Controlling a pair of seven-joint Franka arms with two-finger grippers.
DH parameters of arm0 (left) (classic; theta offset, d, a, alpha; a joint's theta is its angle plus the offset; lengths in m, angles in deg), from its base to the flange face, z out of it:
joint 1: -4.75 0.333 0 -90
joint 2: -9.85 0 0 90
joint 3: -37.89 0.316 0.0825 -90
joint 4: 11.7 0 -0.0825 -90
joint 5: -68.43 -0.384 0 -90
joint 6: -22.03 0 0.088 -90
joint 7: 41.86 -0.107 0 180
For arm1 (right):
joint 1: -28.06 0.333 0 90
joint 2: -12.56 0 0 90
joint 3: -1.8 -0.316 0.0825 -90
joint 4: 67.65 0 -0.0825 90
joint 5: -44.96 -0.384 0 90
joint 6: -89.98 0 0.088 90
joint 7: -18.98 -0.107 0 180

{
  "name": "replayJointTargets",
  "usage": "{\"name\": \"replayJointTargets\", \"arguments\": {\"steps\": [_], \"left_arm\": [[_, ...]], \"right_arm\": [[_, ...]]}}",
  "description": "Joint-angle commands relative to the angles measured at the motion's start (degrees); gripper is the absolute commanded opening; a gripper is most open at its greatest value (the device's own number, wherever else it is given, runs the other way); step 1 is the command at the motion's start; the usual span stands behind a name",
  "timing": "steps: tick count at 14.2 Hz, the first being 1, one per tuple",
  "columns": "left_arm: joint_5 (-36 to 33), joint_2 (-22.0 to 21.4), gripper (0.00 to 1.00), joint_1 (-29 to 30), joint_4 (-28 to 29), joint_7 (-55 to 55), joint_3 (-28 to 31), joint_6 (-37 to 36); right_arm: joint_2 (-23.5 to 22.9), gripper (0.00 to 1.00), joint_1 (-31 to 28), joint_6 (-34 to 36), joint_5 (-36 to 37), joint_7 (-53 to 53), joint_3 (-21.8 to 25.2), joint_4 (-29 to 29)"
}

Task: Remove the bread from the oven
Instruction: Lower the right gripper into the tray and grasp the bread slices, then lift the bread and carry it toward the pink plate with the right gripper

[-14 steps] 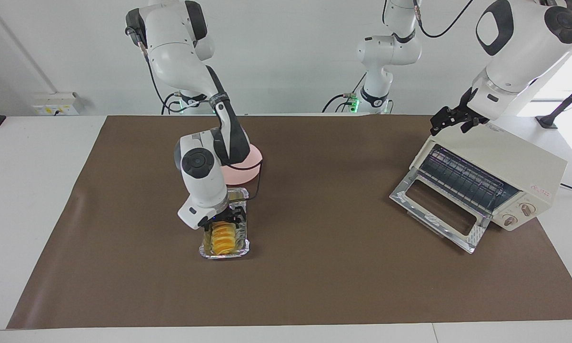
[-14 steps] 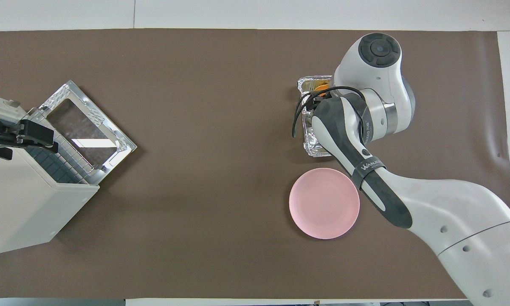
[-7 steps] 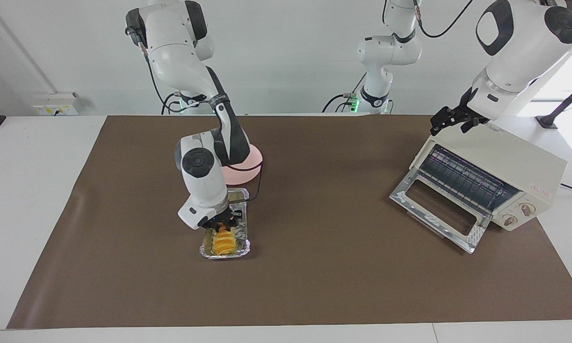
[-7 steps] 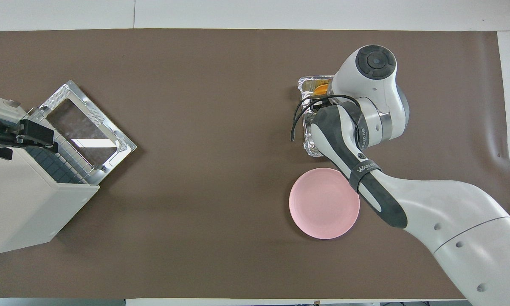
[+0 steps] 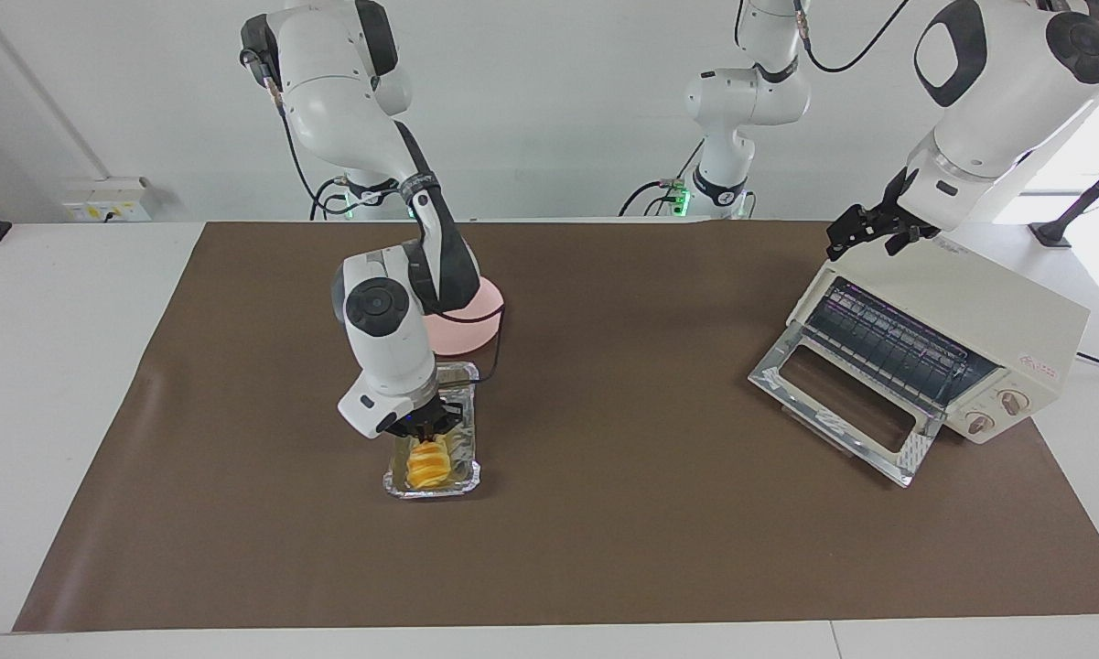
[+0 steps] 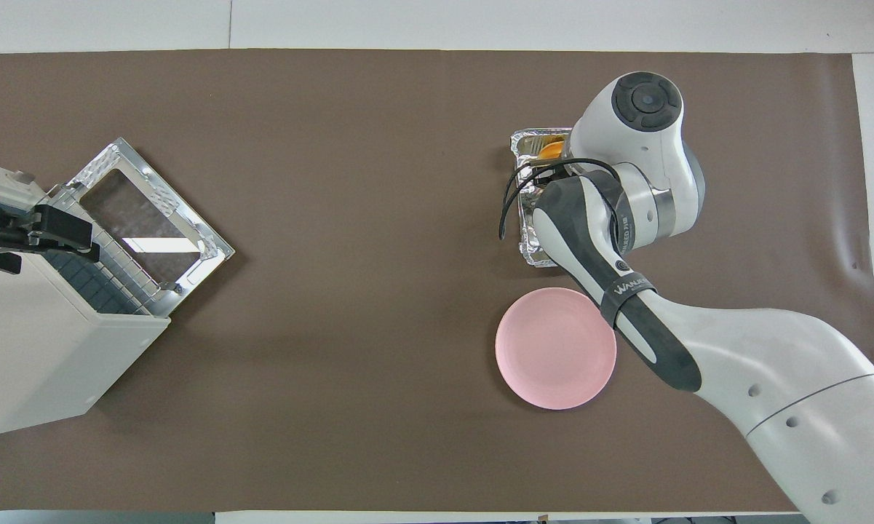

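The bread, a ridged golden-orange loaf, is in a silver foil tray on the brown mat, out of the oven. My right gripper points down into the tray and is shut on the end of the bread nearer to the robots. In the overhead view my right arm hides all but the tip of the bread. The cream-white oven stands at the left arm's end with its glass door dropped open and its rack bare. My left gripper waits over the oven's top edge.
A pink plate lies beside the foil tray, nearer to the robots. The oven and its open door take up the left arm's end of the mat. A third arm's base stands at the robots' edge of the table.
The right gripper's fingers have closed in from either side of the bread onto it. The left arm has not moved.
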Motion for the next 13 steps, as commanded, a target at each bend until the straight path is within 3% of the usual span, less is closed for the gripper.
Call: {"name": "replayJointTargets", "arguments": {"steps": [1,7,13], "left_arm": [[-0.4,-1.5,1.00,0.4,1.4,-0.3,-0.4,1.0],[-0.4,-1.5,1.00,0.4,1.4,-0.3,-0.3,1.0],[-0.4,-1.5,1.00,0.4,1.4,-0.3,-0.3,1.0]], "right_arm": [[0.7,0.00,-0.5,4.6,0.2,-1.1,-0.5,2.5],[9.0,0.00,-0.1,15.3,-0.8,-1.6,-1.0,1.1],[27.1,0.00,3.7,17.0,-1.7,-4.5,-1.0,-17.9]]}}
